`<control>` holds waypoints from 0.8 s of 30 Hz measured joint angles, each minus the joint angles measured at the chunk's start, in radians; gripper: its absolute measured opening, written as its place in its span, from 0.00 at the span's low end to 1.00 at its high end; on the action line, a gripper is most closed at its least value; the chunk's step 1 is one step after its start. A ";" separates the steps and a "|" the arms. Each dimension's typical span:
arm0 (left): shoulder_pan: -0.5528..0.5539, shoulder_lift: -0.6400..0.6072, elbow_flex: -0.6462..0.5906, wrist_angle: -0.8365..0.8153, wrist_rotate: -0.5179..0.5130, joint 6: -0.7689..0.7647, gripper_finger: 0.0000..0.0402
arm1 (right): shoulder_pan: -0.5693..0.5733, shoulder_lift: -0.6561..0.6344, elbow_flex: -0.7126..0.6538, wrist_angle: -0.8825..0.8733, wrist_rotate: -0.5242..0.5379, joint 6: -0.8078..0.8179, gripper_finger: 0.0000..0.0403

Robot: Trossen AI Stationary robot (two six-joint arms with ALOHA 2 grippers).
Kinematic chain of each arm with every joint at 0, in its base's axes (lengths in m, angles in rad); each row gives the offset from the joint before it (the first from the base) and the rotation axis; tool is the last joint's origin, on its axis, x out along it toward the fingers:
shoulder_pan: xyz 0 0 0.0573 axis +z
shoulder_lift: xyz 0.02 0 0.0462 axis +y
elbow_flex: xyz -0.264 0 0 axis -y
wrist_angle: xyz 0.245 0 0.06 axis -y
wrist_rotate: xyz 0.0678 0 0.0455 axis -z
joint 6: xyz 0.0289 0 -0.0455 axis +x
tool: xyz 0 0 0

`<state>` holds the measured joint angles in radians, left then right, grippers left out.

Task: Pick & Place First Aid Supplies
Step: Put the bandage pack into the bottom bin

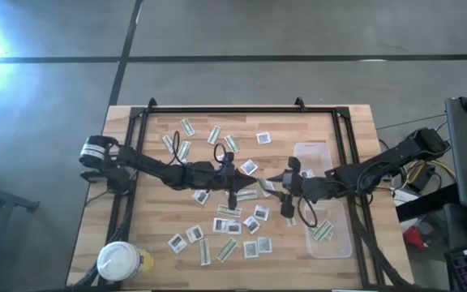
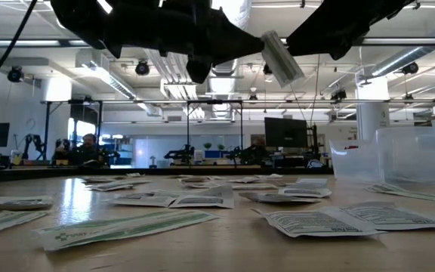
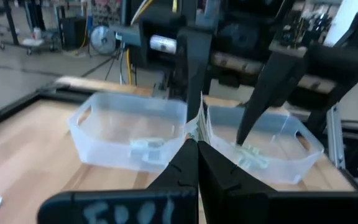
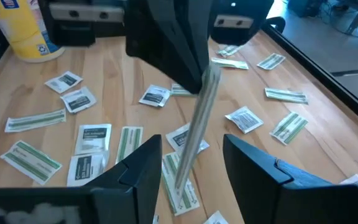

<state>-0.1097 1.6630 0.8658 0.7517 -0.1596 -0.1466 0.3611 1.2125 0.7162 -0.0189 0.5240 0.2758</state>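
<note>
Seen level across the wooden surface (image 2: 225, 242), flat packets lie scattered: a green-and-white strip (image 2: 127, 227) nearest, white printed squares (image 2: 316, 221) beside it, more farther back. A clear plastic tub (image 2: 399, 162) stands at the right. Overhead, two dark arms meet; the left gripper (image 2: 259, 41) holds a pale strip (image 2: 282, 59) aloft, tilted. A workshop room lies behind.

Many small packets (image 1: 228, 225) lie spread over the middle of the table (image 1: 355, 130). A clear tub (image 1: 328, 199) sits on the right side with strips (image 1: 323, 232) in it. A jar (image 1: 120, 261) stands at the front left corner.
</note>
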 joint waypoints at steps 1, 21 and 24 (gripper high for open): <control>0.000 0.000 0.000 0.012 0.000 0.005 0.00 | 0.000 0.000 0.000 0.000 0.000 0.001 0.41; -0.001 0.000 -0.001 0.069 0.001 0.047 0.00 | -0.002 0.000 0.000 -0.001 -0.058 0.032 0.02; -0.001 0.000 -0.001 0.064 0.000 0.041 0.01 | -0.002 0.000 0.000 -0.012 -0.061 0.053 0.02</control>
<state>-0.1104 1.6630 0.8650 0.8159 -0.1593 -0.1059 0.3592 1.2125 0.7162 -0.0314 0.4629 0.3291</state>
